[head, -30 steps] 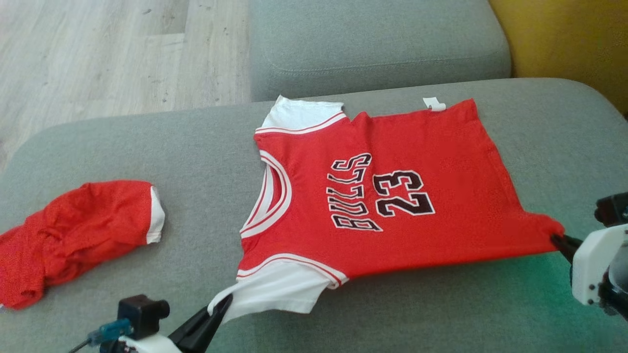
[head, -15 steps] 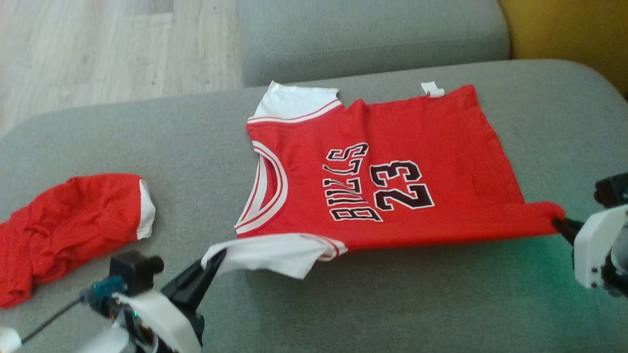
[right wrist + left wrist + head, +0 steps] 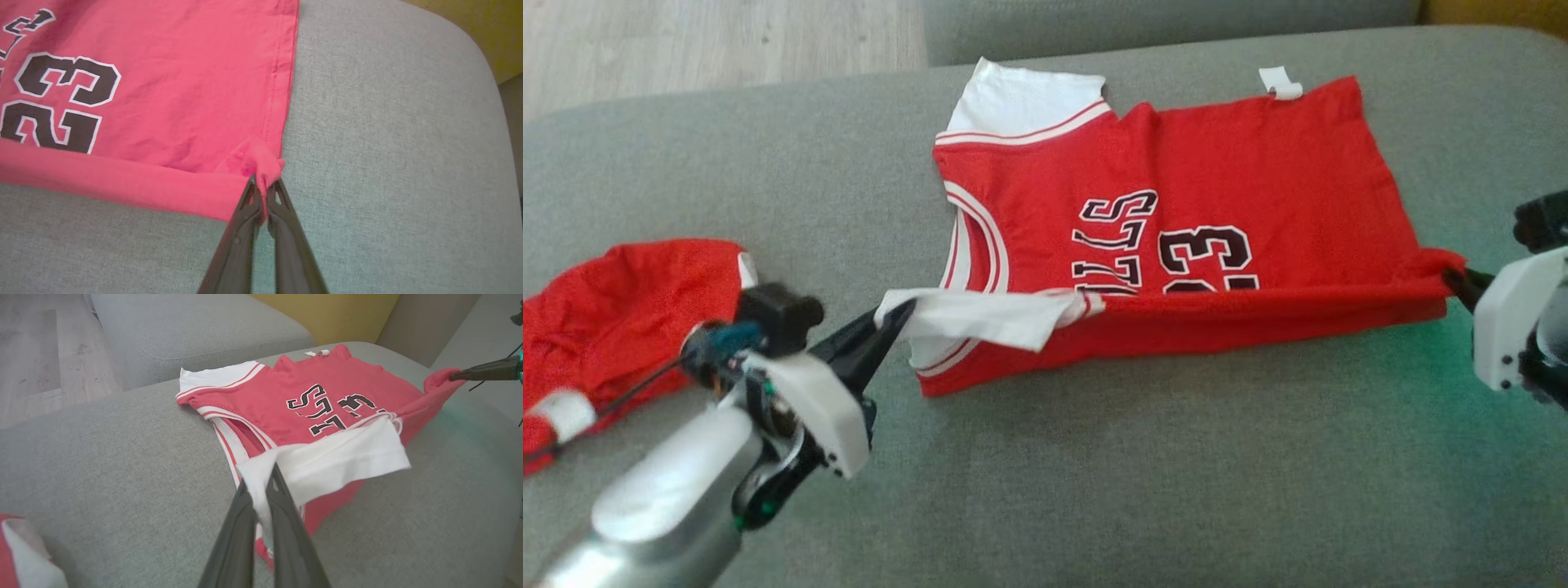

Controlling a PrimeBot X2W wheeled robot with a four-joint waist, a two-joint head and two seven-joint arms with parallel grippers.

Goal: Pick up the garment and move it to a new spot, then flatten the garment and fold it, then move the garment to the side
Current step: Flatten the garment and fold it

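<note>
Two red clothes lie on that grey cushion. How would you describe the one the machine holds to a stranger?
On the grey cushion, look to the middle: a red jersey lies spread, the left pincer pinching a white sleeve and the right pincer a hem corner. Unlike the crumpled red bundle at the left, it bears black lettering and a "23".

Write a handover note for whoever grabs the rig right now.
Left gripper: jaws shut on the white sleeve of the red Bulls 23 jersey.
Right gripper: jaws shut on the jersey's near hem corner.
Jersey lies spread on the grey fabric cushion, with its near edge raised and lapped over the lower print.
Crumpled red garment sits on the cushion at the robot's left.
Done: placed, flattened, first fold begun.
Left: finish folding, release, move jersey aside.
</note>
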